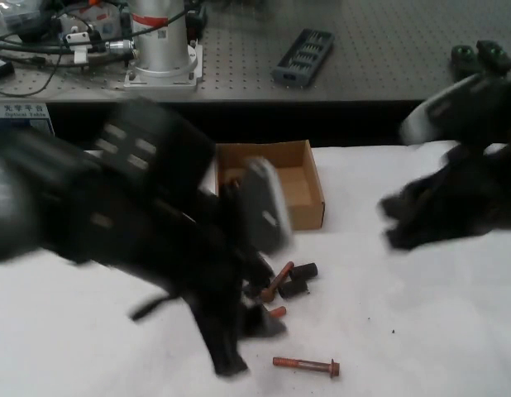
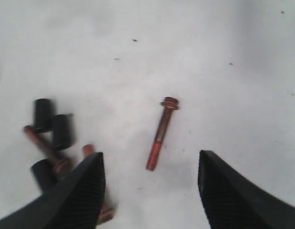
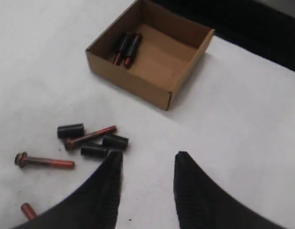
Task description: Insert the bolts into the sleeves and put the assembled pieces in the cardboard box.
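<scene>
Logged the left arm (image 1: 115, 215) bent low over the white cloth (image 1: 421, 331), at 8 o'clock of the cardboard box (image 1: 309, 213) in the high view, wrist above the loose pile. Found the left gripper (image 2: 150, 164) spread wide and holding nothing, with a lone bolt (image 2: 162, 133) lying on the cloth between the fingers (image 2: 85, 191), clear of both. Found the right arm (image 1: 454, 198) held above the cloth at 3 o'clock of the box, well apart from it, with the right gripper (image 3: 147, 164) parted by a narrow gap, likewise empty. Counted three sleeves (image 3: 70, 130) and three bolts (image 3: 90, 137) loose on the cloth (lone bolt included; third one cut off at the edge of the right wrist view). Noted the pile at 6 o'clock of the box, and the lone bolt at 5 o'clock of the pile, apart from it. Counted two assembled pieces (image 3: 127, 46) inside the box, side by side near one wall.
</scene>
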